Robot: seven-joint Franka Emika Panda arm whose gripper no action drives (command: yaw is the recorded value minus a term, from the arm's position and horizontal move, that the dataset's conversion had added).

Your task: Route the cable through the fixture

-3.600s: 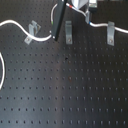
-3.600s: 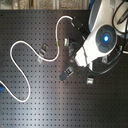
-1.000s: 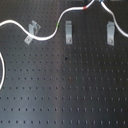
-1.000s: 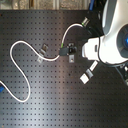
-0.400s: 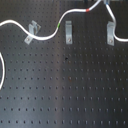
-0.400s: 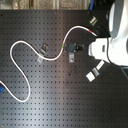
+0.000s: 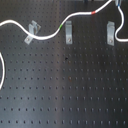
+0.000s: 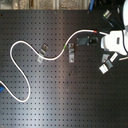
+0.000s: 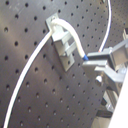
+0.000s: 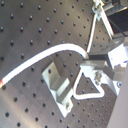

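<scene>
**Cable strung across the clips, hand near the far end**

In the first exterior view I see the cable [image 7: 47, 35] running over the black perforated desk [image 7: 65, 90], crossing a small metal clip [image 7: 31, 32] toward the first exterior view's left, passing the middle clip [image 7: 68, 33] where its green band [image 7: 61, 25] sits, then climbing past its red band [image 7: 94, 11]. A third clip [image 7: 111, 32] stands toward the first exterior view's right, with the cable looping beside it.

In the second exterior view the cable snakes from the second exterior view's left edge up to the white arm [image 8: 116, 41], the hand [image 8: 94, 40] at its end.

In the first wrist view the cable arcs over a clip [image 9: 62, 40]; the fingers [image 9: 102, 57] close around it.

In the second wrist view the cable bends into a loop at the hand, which appears closed on it.
</scene>
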